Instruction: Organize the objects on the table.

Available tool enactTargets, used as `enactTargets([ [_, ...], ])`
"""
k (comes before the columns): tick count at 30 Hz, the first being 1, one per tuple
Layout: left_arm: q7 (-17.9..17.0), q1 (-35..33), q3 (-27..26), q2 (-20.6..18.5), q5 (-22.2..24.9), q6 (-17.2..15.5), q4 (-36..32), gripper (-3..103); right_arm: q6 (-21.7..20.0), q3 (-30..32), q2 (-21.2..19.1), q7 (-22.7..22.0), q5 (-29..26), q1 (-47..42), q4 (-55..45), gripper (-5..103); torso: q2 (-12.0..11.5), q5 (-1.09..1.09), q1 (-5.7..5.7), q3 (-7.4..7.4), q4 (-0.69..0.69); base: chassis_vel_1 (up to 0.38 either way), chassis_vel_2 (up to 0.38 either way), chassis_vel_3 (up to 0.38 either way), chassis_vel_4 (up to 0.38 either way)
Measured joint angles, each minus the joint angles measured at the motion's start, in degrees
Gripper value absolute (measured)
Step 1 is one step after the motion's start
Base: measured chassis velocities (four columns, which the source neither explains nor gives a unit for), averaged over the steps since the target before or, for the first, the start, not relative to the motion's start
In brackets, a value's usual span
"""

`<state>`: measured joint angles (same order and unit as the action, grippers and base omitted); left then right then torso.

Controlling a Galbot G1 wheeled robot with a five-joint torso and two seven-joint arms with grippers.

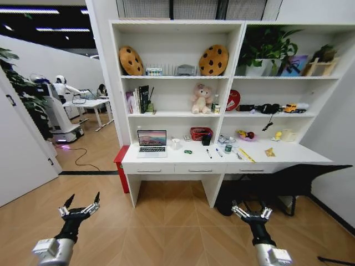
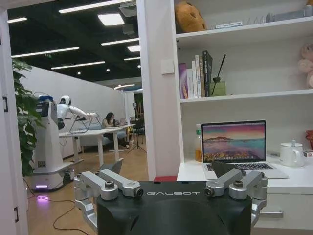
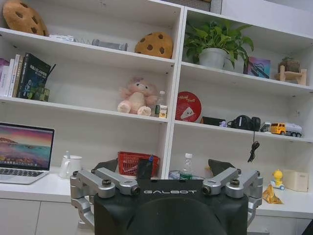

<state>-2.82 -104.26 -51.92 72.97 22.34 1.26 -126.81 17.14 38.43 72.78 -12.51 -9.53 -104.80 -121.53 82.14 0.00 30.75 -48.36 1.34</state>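
Wooden floor fills the foreground, and over it both arms are held low and forward, well short of the furniture. The left tool [image 1: 81,206] is seen with its dark fingertips spread wide apart, nothing between them. The right tool [image 1: 251,213] is likewise held open and empty, over the floor in front of the right half of the unit.

Farther on, the tabletop [image 1: 288,154] is reached: a long white surface with shallow drawers beneath. On its left end a silver laptop [image 1: 152,143] is stood open, screen lit. Toward the middle a white cup [image 1: 176,143] and a tiny green item [image 1: 188,151] are found, then two dark pens [image 1: 209,153] lying loose, with a small green-topped tin [image 1: 228,148] just beside them. A red basket [image 1: 200,133] is set against the back wall. Yellow odds and ends are scattered toward the right end.

Above, on the shelf, a pink plush bear [image 1: 201,100] is seated; it is no part of the job.

By the look of it, the approach is in hand: nothing is gripped and nothing is within reach. It is judged that the base must be brought closer to the tabletop before either tool can be lowered over the pens or the tin.
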Motion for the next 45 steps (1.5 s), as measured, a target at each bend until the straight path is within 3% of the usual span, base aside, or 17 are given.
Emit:
enactTargets([
  [6,0.6,-1.1,1.1,1.8,-1.9,0.2,0.4,100,0.6,0.5,0.5,0.0,-1.6,1.2,1.1,100,0.0,0.0,0.0,0.0,0.0,0.0,0.0,0.0,0.0],
  [19,1.1,-0.9,0.3,0.9,-0.3,0.4,0.6,100,0.5,0.4,0.2,1.1,-2.1,1.1,1.5,100,0.0,0.0,0.0,0.0,0.0,0.0,0.0,0.0,0.0],
  [21,5.4,-1.4,0.2,0.4,-0.2,2.8,0.4,100,-0.2,0.4,0.2,1.7,-2.8,0.9,1.3,100,0.0,0.0,0.0,0.0,-0.01,0.0,0.0,0.0,0.0],
  [22,5.4,-1.4,0.2,0.4,-0.2,2.8,0.4,100,-0.2,0.4,0.2,1.7,-2.8,0.9,1.3,100,0.0,0.0,0.0,0.0,-0.01,0.0,0.0,0.0,0.0],
  [24,11.2,-2.1,0.2,-0.5,-1.2,5.5,-0.4,100,-0.2,0.5,0.2,2.4,-2.9,0.7,1.3,100,0.0,0.0,0.0,0.0,0.0,0.0,0.0,0.0,0.0],
  [25,11.9,-2.1,0.4,-0.8,-1.5,5.7,-0.7,100,-0.1,0.5,0.2,2.5,-2.9,0.6,1.3,100,0.0,0.01,0.0,0.0,0.0,0.0,0.0,0.0,0.0],
  [45,11.0,-2.1,0.3,-0.4,-1.6,5.6,-1.0,100,0.7,0.2,0.0,2.7,-2.6,-0.3,-0.3,100,0.0,0.0,0.01,-0.01,0.0,-0.136,0.137,0.133,-0.135],
])
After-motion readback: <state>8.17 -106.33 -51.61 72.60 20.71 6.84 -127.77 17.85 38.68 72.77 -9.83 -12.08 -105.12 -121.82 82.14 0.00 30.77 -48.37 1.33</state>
